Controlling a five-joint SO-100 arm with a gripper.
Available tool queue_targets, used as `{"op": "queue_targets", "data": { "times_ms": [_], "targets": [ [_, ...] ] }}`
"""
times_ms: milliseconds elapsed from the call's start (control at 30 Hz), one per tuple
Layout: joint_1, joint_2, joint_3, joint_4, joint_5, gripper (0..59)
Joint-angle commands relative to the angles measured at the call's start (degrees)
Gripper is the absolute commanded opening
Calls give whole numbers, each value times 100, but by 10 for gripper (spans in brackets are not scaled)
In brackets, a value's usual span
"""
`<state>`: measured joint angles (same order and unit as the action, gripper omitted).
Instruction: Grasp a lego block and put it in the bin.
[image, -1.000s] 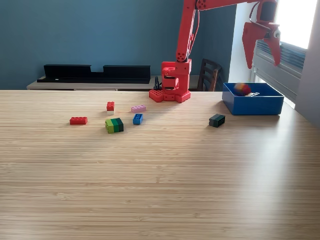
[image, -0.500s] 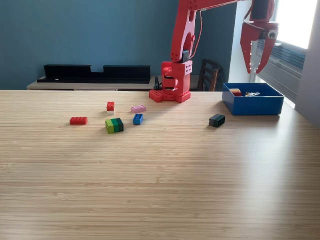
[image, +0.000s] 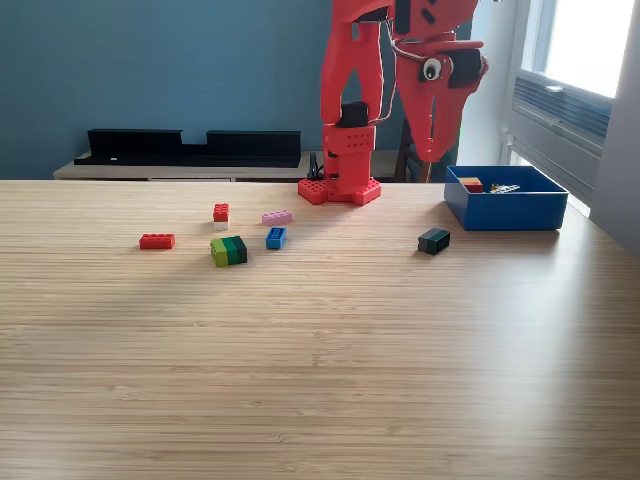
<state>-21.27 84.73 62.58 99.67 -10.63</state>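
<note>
The arm has swung away from above the bin (image: 505, 210) and pulled back toward its own base (image: 340, 188), so the gripper (image: 436, 150) now hangs to the exterior view's left of the blue box rather than over it. Nothing on the table has shifted in the meantime.

The bin sits at the far right of the table in the exterior view, its long axis running across the view, open side up, with a red and orange piece (image: 472, 184) and some pale bits lying inside near the back wall. Just left of it the gripper points straight down, high above the tabletop (image: 320, 360), carrying nothing; its red fingers taper together toward the tips, and I cannot tell whether there is a gap between them. The upper arm rises steeply from the base and folds over at the top of the frame.

In front of the bin, toward its left corner, lies a dark green block (image: 434, 240), apart from it. Much further left of the bin are a blue block (image: 275, 237), a pink block (image: 277, 216), a lime and green block (image: 228, 250), a small red block (image: 220, 212) and, farthest out, a flat red block (image: 157, 241). None of them touch.
</note>
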Motion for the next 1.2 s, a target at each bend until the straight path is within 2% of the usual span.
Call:
{"op": "queue_targets", "data": {
  "times_ms": [33,633,1200],
  "targets": [
    [35,562,-149,193,176,22],
    [343,606,343,176,466,22],
    [1767,554,-132,-44,976,24]
  ]
}}
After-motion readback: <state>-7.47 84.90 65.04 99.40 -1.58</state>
